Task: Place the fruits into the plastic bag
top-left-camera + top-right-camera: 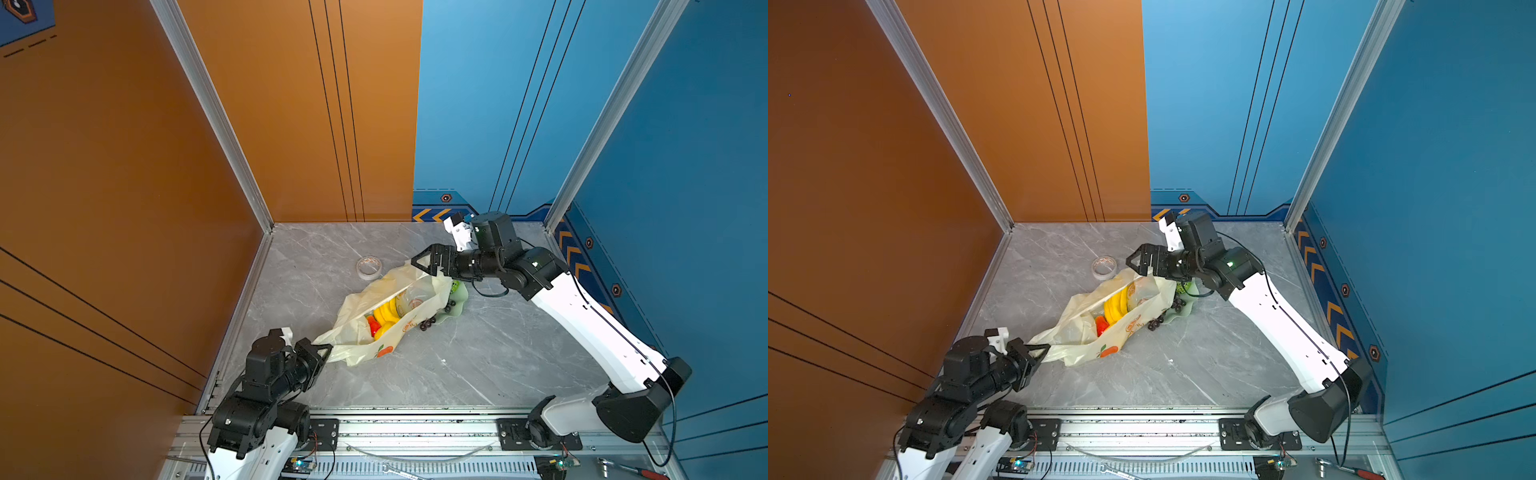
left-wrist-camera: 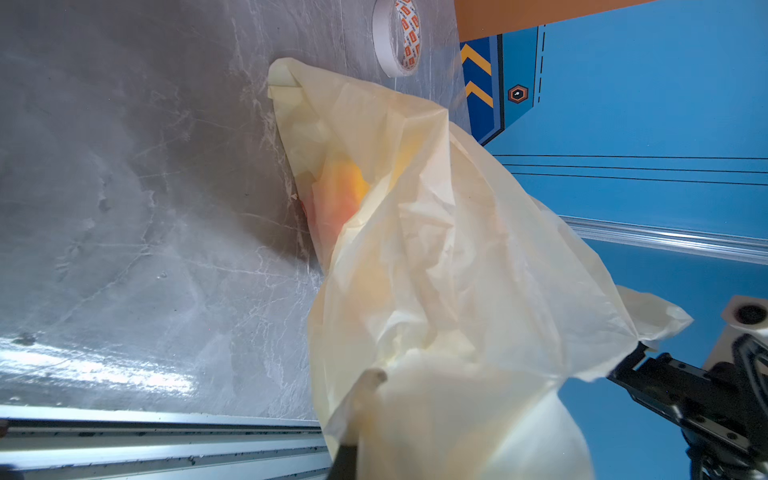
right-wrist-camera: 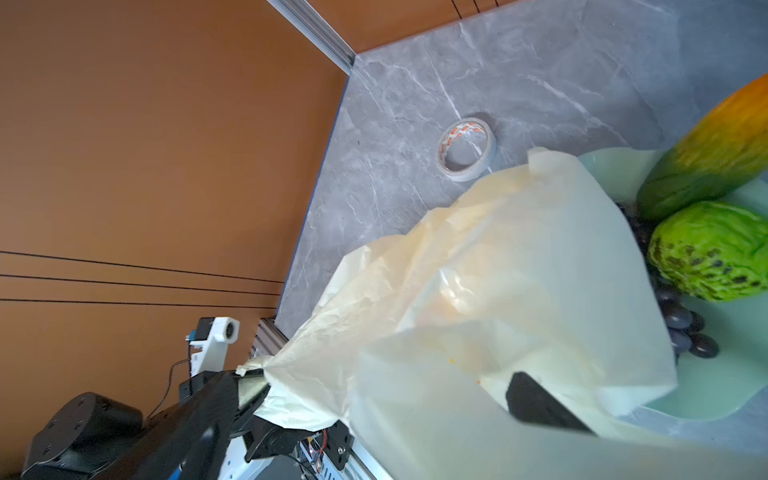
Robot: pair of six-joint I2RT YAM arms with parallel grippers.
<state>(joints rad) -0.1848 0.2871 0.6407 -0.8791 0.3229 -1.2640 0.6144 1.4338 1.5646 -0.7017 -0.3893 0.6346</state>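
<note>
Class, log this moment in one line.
left gripper: shut on cream translucent plastic bag; right gripper: open; in bag: yellow banana bunch, red fruit; outside: dark purple grapes, green patterned ball, green-orange oblong

Crinkled cream plastic bag, mouth open, with banana bunch and red fruit inside; grapes just outside.

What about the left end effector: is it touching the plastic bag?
Touching: the right wrist view shows the left end effector pinching the plastic bag.

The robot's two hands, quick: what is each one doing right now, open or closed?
Left hand: closed on the plastic bag at its end.
Right hand: open, the bag's edge draped over it.
</note>
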